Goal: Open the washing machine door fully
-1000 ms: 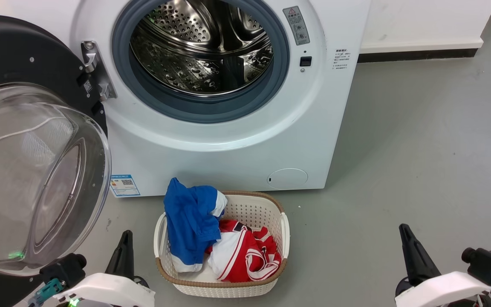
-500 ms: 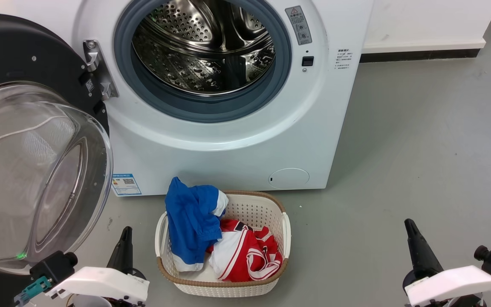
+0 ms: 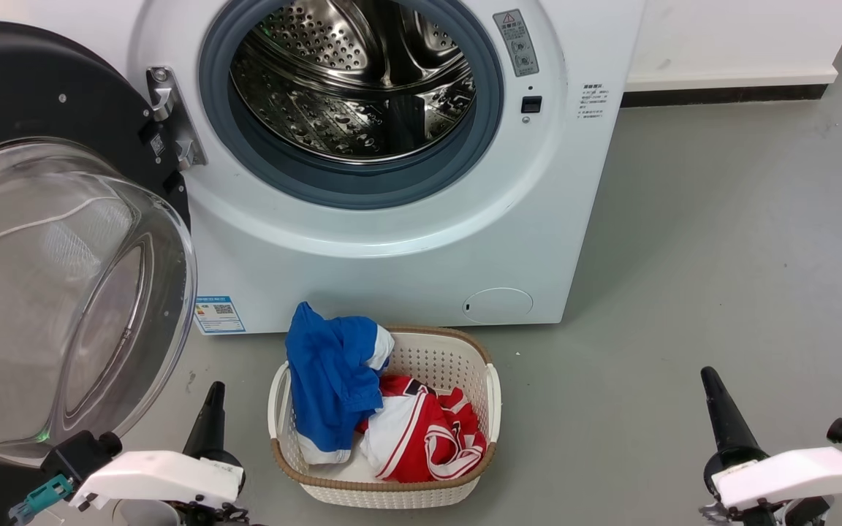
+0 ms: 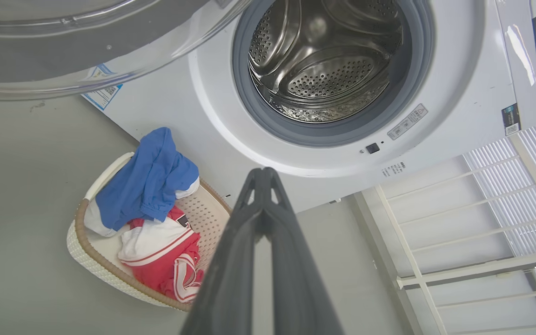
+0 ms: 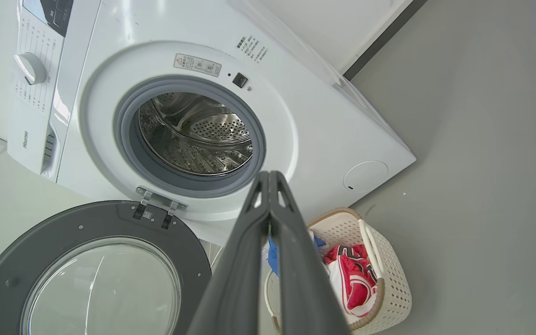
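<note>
Now the washing machine door [image 3: 41,88] stands swung left, bowl [image 3: 48,292] outward; left claw [image 3: 213,391], right claw [image 3: 709,378] pinched empty.

In the head view, the washing machine door [image 3: 63,248] is cut off at the left edge, and the print on the warning label [image 3: 517,42] cannot be read.

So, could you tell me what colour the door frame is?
The door frame is black, clearest in the right wrist view.
</note>
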You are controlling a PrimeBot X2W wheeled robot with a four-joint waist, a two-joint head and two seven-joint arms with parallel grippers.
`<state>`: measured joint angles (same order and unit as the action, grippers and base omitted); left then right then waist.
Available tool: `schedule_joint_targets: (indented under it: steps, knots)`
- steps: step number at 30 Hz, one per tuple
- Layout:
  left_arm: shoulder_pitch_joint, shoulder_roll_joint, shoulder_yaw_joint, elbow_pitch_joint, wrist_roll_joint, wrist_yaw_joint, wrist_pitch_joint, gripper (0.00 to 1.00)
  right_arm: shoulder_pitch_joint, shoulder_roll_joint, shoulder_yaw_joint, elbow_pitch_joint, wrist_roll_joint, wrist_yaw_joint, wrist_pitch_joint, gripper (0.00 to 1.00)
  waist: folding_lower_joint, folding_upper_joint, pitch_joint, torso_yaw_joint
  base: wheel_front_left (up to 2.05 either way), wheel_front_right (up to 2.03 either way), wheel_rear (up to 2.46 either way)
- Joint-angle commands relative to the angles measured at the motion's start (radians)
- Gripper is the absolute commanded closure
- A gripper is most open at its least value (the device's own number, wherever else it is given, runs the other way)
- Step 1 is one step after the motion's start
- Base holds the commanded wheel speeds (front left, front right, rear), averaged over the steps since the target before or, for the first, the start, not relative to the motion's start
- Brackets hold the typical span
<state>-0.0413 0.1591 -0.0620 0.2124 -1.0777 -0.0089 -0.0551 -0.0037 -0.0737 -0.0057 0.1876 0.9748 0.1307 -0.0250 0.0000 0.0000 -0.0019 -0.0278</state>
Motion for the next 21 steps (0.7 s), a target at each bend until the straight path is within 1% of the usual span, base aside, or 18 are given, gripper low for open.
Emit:
schedule_joint_targets:
  steps: [1,21]
  knots:
    - [-0.026,0.001,0.010,-0.007,-0.022,-0.009,0.006,1.00,-0.032,-0.008,-0.004,-0.008,0.032,0.000,0.004,1.00,0.0000,0.0000,0.000,0.000,0.00,0.00,0.00]
    - [-0.042,-0.035,0.066,0.006,-0.198,-0.048,0.060,1.00,-0.057,-0.008,-0.026,0.014,0.249,0.000,0.039,1.00,0.0000,0.0000,0.001,0.008,0.00,0.00,0.00]
